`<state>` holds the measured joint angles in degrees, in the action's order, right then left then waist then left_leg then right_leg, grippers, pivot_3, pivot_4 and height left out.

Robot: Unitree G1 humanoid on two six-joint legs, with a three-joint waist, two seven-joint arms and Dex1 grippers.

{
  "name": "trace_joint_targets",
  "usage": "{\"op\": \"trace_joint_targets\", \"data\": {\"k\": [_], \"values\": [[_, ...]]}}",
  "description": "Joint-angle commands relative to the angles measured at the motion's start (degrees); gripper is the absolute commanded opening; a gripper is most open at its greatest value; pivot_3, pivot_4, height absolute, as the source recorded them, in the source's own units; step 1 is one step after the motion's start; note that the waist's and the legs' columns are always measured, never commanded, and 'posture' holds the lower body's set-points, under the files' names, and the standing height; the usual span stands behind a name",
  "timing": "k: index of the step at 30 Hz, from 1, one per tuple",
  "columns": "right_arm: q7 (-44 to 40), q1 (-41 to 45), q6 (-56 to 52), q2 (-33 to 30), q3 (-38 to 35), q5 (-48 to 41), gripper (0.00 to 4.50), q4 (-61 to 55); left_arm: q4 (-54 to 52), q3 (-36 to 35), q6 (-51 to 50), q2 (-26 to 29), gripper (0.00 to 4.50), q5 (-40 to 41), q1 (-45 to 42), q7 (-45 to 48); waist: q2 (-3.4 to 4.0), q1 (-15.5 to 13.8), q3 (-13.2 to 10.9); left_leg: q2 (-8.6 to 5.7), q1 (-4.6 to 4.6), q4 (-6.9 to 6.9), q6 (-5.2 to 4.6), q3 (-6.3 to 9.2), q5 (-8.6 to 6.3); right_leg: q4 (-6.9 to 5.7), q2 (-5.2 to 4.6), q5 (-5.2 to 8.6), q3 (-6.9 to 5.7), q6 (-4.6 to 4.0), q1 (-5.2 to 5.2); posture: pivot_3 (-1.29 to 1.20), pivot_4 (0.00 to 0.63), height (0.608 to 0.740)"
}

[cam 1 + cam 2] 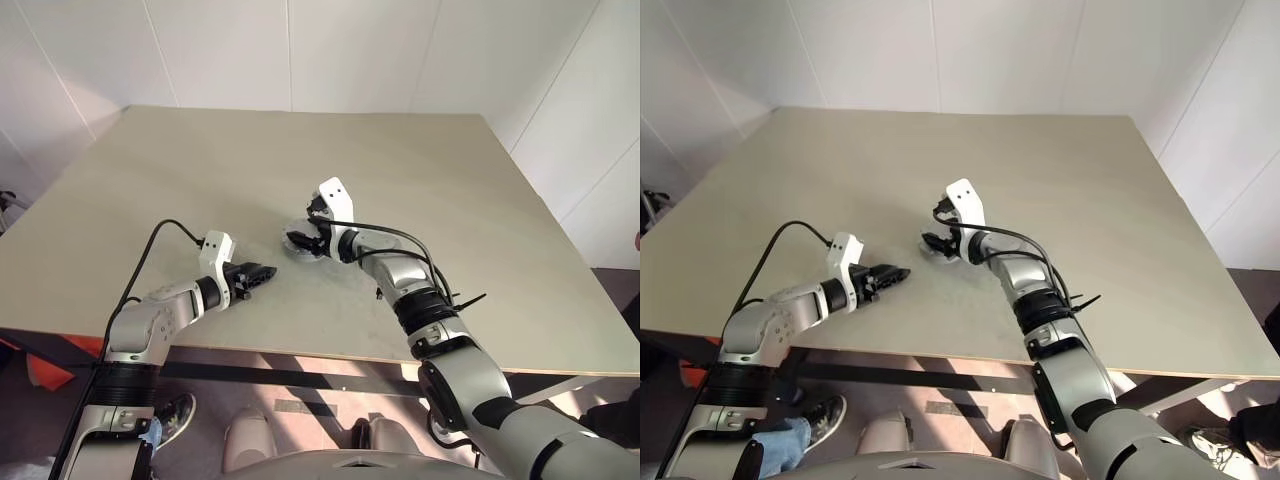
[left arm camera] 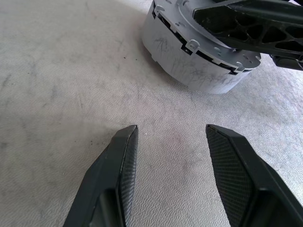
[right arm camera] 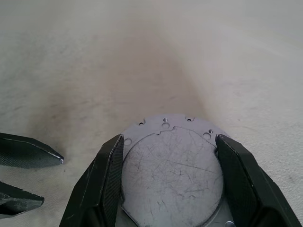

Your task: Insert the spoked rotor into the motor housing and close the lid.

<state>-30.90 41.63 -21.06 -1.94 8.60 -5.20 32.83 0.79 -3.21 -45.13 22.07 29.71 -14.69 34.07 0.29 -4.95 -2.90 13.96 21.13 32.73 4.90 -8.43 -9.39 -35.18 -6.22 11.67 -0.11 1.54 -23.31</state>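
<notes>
1. Head views: a pale beige tabletop [image 1: 480,200] stands before white wall panels. Near its middle, toward the front, sits the motor housing [image 1: 298,242], a small round pale-metal puck. The right tool [image 1: 303,240] reaches in from the right and is down at the housing, its black fingers at the puck's sides. The left tool [image 1: 262,272] lies low over the tabletop, just to the left of and nearer than the housing, pointing toward it and apart from it. A black cable loops from each wrist.

2. Left wrist view: the left tool's [image 2: 171,137] two black fingers [image 2: 118,161] stand partly apart with bare tabletop between them and nothing held. Beyond them, a short gap away, is the housing [image 2: 189,61], its scuffed pale wall upright on the surface and its flat top closed, with one of the right tool's fingers [image 2: 246,19] lying across that top.

3. Right wrist view: the right tool [image 3: 169,142] straddles the housing [image 3: 170,170], one finger at each side of the round scratched top plate. The fingers sit wide, close against the rim; whether they press it I cannot tell. The left tool's tips [image 3: 28,151] show beside them.
</notes>
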Motion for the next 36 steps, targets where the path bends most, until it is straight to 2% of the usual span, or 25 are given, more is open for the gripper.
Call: {"op": "trace_joint_targets", "data": {"k": [1,8,19,36], "values": [[1.67,1.61,2.03,0.07,-0.72,0.75,2.96,0.14,-1.66,-0.24,0.68,0.29,2.42,-0.28,-0.56,0.12,0.0,0.0,0.0,0.0,0.0,0.0,0.0,0.0,0.0,0.0,0.0,0.0,0.0,0.0,0.0,0.0,0.0,0.74],[0.9,0.71,2.99,-0.23,-0.04,1.3,2.96,1.22,-2.09,-0.51,0.47,0.31,2.42,-0.13,-0.28,-0.11,0.0,-0.01,0.0,0.0,0.0,0.0,0.0,0.0,0.0,0.01,0.0,0.0,0.0,0.0,0.0,0.0,0.0,0.74],[-3.31,-0.45,-2.44,-1.52,-1.2,-1.87,2.96,-6.1,-1.73,-0.19,0.59,-0.04,2.42,-0.27,-0.37,-0.19,0.0,0.01,0.0,0.0,0.01,-0.01,-0.01,0.0,-0.01,0.03,0.0,0.0,0.0,0.0,0.0,0.0,0.0,0.74],[-1.32,-0.24,-0.88,-1.12,-0.69,-0.43,2.96,-2.93,-2.12,-0.35,0.54,-0.18,2.42,-0.29,0.26,-0.45,0.0,0.03,0.0,0.0,0.0,-0.01,-0.02,0.0,-0.01,0.04,0.0,0.0,0.0,0.0,0.0,0.0,0.0,0.74]]}}
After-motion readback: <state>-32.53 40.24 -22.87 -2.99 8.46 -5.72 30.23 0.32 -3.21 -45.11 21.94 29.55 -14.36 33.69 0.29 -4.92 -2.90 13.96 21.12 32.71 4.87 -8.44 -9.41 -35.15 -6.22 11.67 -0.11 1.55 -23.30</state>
